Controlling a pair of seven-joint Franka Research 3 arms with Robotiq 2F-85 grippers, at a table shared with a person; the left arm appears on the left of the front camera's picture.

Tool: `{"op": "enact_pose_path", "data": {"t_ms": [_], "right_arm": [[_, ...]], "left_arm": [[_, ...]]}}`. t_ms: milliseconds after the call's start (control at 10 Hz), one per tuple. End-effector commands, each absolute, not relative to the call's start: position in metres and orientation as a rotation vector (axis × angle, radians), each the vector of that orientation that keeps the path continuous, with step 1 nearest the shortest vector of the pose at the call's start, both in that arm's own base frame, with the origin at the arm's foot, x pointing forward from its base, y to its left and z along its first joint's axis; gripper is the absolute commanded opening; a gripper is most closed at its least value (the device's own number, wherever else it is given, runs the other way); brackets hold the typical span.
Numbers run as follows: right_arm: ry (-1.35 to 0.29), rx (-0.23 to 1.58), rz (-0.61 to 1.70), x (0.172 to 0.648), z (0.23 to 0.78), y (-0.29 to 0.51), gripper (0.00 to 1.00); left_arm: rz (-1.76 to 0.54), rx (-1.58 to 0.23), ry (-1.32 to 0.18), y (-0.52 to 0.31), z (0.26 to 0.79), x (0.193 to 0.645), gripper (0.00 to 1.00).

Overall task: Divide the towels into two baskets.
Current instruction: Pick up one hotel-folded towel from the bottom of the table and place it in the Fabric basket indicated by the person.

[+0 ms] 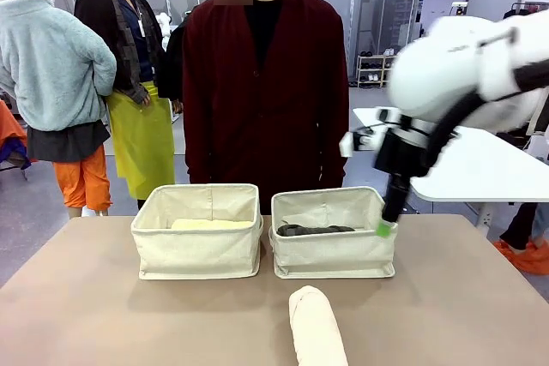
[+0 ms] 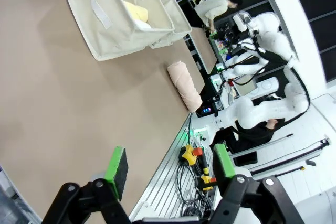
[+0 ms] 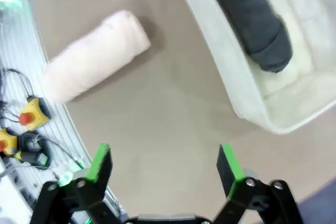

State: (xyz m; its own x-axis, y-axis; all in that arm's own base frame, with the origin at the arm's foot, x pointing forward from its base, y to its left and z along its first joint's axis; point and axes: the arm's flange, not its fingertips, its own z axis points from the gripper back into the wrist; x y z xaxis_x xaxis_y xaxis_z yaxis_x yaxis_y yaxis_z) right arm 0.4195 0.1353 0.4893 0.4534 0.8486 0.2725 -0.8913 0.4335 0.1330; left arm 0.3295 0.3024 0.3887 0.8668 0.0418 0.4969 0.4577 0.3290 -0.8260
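Table (image 1: 103,297): brown top, with a person standing at its far side.
Right gripper (image 3: 164,159): jaws spread with nothing between them; it hangs at the near right corner of the right basket (image 1: 333,256).
Left gripper (image 2: 169,162): jaws spread and empty, above the table's edge, well apart from the towels.
Cream-pink towel (image 1: 316,327): loose at the table's near edge, in front of the right basket; its long axis runs roughly near-to-far.
Bearing: from the Right gripper, the roll lies toward the robot and to its left. The right arm looks the nearer.
Coming move: probably a reach back, jaws set across the roll.
Dark grey towel (image 1: 313,230): inside the right basket.
Pale yellow towel (image 1: 210,224): inside the left basket (image 1: 196,255).
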Motion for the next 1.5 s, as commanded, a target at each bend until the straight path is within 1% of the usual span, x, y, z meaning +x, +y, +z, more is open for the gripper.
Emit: {"op": "enact_pose_path", "data": {"t_ms": [0,100,300,400,600,700,800,900,1000,1100,1200,1400], "right_arm": [[-0.274,0.466,0.968,0.397,0.481,0.070,1.00],[-0.327,0.600,0.899,0.385,0.481,0.034,1.00],[-0.417,0.867,0.680,0.362,0.476,-0.046,1.00],[-0.426,0.960,0.580,0.350,0.474,-0.078,1.00],[-0.446,1.083,0.373,0.317,0.463,-0.136,1.00],[-0.406,1.141,0.283,0.301,0.452,-0.157,1.00],[-0.335,1.152,0.179,0.290,0.442,-0.168,1.00],[-0.320,1.201,0.120,0.283,0.434,-0.176,1.00],[-0.305,1.212,0.075,0.282,0.427,-0.178,1.00],[-0.288,1.184,0.057,0.291,0.423,-0.173,1.00],[-0.324,1.178,0.138,0.277,0.422,-0.188,1.00],[-0.324,1.178,0.138,0.277,0.422,-0.188,1.00]], "left_arm": [[-0.271,-1.218,-0.461,0.302,0.394,0.325,0.82],[-0.271,-1.218,-0.461,0.302,0.394,0.325,0.82],[-0.271,-1.218,-0.461,0.302,0.394,0.325,0.82],[-0.271,-1.218,-0.461,0.302,0.394,0.325,0.82],[-0.271,-1.218,-0.461,0.302,0.394,0.325,0.82],[-0.271,-1.218,-0.461,0.302,0.394,0.325,0.82],[-0.271,-1.218,-0.461,0.302,0.394,0.325,0.82],[-0.271,-1.218,-0.461,0.302,0.394,0.325,0.82],[-0.271,-1.218,-0.461,0.302,0.394,0.325,0.82],[-0.271,-1.218,-0.461,0.302,0.394,0.325,0.82],[-0.271,-1.218,-0.461,0.302,0.394,0.325,0.82],[-0.271,-1.218,-0.461,0.302,0.394,0.325,0.82]]}}
